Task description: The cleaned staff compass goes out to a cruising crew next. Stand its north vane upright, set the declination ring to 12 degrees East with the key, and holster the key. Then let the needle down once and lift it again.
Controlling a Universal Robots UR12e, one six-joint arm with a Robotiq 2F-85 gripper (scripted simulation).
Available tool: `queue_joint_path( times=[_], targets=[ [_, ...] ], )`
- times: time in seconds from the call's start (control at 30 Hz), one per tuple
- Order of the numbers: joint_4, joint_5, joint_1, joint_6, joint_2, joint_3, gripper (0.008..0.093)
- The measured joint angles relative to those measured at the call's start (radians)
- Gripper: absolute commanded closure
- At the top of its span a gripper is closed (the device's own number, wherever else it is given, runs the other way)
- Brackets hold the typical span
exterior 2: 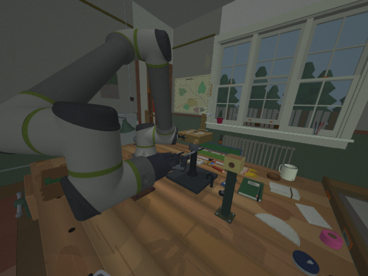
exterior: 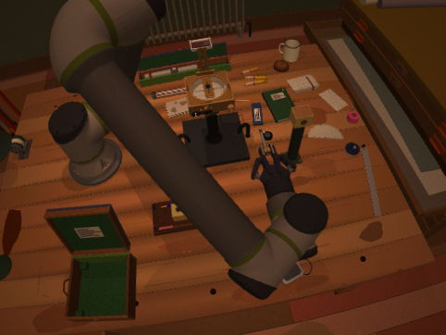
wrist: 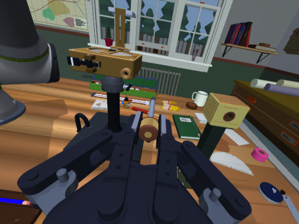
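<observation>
The key [wrist: 149, 126] sits between the two fingers of my gripper [wrist: 148, 123], which clamp its knurled brass handle while its grey shaft points away toward the window. The brass staff compass [exterior: 208, 91] [wrist: 106, 61] stands on a post over a dark base plate [exterior: 216, 137], ahead and to my left, with its north vane [wrist: 120, 25] upright at the far side. The holster block [exterior: 301, 115] [wrist: 226, 111], a pale wooden cube with a round hole, sits on a green post to my right. My gripper [exterior: 267, 150] [exterior 2: 182, 157] hovers between base plate and post.
Behind the bench are a radiator and windows. A green notebook [exterior: 277, 103], mug [exterior: 290, 50], protractor [exterior 2: 278, 228], pink tape roll [exterior 2: 330, 238] and steel rule [exterior: 371, 183] lie to the right. An open green-lined case [exterior: 92, 263] sits near left.
</observation>
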Motion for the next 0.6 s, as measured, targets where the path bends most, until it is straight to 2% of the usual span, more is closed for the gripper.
queue_joint_path(
  times=[0.6],
  targets=[
    [0.048, 0.063, 0.063, 0.000, 0.085, -0.133, 0.0934]
  ],
)
